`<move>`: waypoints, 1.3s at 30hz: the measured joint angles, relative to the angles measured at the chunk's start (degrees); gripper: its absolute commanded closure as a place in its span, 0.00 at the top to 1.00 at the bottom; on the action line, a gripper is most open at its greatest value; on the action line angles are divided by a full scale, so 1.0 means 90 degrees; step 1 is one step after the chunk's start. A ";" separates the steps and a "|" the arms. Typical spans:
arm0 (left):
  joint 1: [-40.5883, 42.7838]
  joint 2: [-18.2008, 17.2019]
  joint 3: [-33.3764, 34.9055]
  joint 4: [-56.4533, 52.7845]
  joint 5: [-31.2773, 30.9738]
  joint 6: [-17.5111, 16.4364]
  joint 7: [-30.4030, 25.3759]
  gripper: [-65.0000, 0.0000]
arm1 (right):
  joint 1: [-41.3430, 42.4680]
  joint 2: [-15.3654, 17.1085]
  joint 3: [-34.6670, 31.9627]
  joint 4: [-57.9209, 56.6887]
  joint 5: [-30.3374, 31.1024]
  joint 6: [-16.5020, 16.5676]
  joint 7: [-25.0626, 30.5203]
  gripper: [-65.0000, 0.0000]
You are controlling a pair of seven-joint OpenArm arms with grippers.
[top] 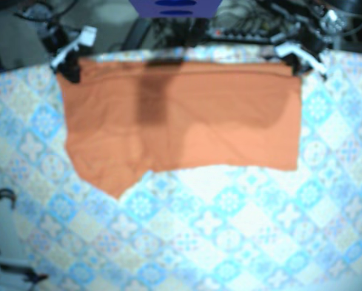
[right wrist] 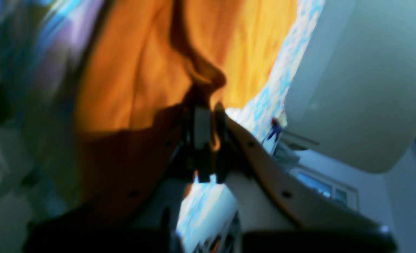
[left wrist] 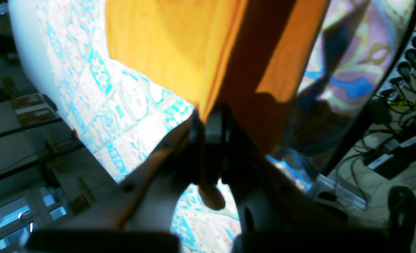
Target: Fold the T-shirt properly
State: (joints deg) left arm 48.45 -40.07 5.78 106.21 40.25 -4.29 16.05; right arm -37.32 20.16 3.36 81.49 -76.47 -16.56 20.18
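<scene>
Orange T-shirt [top: 187, 121] is spread on the patterned tablecloth [top: 229, 218] in the far half of the table, long axis running left-right. Far edge is straight and taut along the far table edge. Near edge is roughly parallel to it, except at the near-left, where a pointed flap juts toward the near side. Right edge is straight, running near-far. A darker band of shadow crosses the cloth left of centre, and a broader shadow lies over its right-centre. Right gripper [top: 70, 60] sits at the far-left corner of the shirt and left gripper [top: 297, 60] at the far-right corner, well apart, one at each end of the far edge. Left wrist view: jaws pinched together on a folded edge of the orange cloth, which fans out away from the jaws over the tablecloth. A power strip [left wrist: 411, 52] with cables lies off the table on that side. Right wrist view (blurred): jaws clamped on a bunched, curled fold of the cloth, with the rest of the shirt spreading beyond them. The gripped corners are off the table surface.
</scene>
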 measured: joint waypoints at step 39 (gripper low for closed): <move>-0.0923 0.0168 0.0012 -0.0767 -0.0002 -0.0039 0.0022 0.00 | 0.0806 0.0019 -0.0848 -0.0282 0.0002 0.0517 -0.0051 0.00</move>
State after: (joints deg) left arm 40.14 -38.57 5.89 99.31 40.23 -4.64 16.25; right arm -30.06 20.34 -4.27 78.96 -76.44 -11.90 19.73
